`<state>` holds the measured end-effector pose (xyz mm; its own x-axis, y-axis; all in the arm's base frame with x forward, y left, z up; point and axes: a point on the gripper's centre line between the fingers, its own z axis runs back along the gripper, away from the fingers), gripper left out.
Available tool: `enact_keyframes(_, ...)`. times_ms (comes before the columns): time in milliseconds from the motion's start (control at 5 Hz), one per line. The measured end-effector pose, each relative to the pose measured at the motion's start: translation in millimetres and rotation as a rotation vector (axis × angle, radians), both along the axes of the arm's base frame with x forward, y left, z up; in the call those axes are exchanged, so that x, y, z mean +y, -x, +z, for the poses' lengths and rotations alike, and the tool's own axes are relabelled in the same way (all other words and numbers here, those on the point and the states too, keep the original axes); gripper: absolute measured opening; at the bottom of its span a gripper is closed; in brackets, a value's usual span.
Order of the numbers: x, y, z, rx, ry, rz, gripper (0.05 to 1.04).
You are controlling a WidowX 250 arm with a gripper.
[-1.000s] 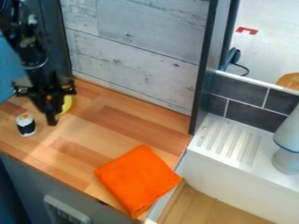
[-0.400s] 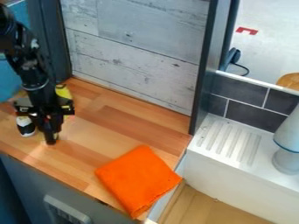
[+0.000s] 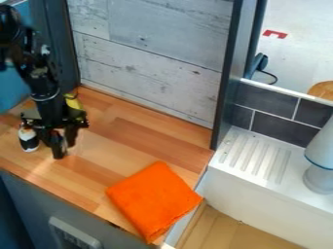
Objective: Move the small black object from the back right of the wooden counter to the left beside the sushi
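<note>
The black gripper (image 3: 64,151) hangs low over the left part of the wooden counter (image 3: 120,141), its two fingers apart. Just left of it a small black-and-white sushi-like piece (image 3: 28,141) stands upright, its top partly covered by the gripper's body. Behind the gripper, near the wall, part of a yellow object (image 3: 73,102) shows; the arm hides the rest. An orange folded cloth (image 3: 155,200) lies flat at the counter's front right, well away from the gripper.
A grey plank wall (image 3: 149,58) backs the counter, with a dark upright post (image 3: 228,78) at its right end. Beyond it are a white sink with a ribbed drainboard (image 3: 253,155) and a pale grey object (image 3: 319,165) on its rim.
The gripper has come down and its fingers now show apart. More of the yellow object's upper part shows behind it. The sushi-like piece and cloth have not moved.
</note>
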<state>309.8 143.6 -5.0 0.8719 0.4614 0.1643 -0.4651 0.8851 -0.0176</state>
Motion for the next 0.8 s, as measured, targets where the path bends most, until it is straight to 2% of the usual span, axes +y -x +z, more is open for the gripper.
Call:
enact_keyframes(200, -7.0, -6.7, 1.9, -0.010, -0.005, -0.019, 0.995)
enact_keyframes(400, -6.2, -9.5, 3.6, -0.016, -0.006, -0.023, 1.005)
enact_keyframes(600, -6.2, -11.7, 9.7, 0.004, 0.007, -0.019, 1.001)
enact_keyframes(800, -5.1, -7.2, 51.5, 0.110, 0.043, -0.006, 1.001)
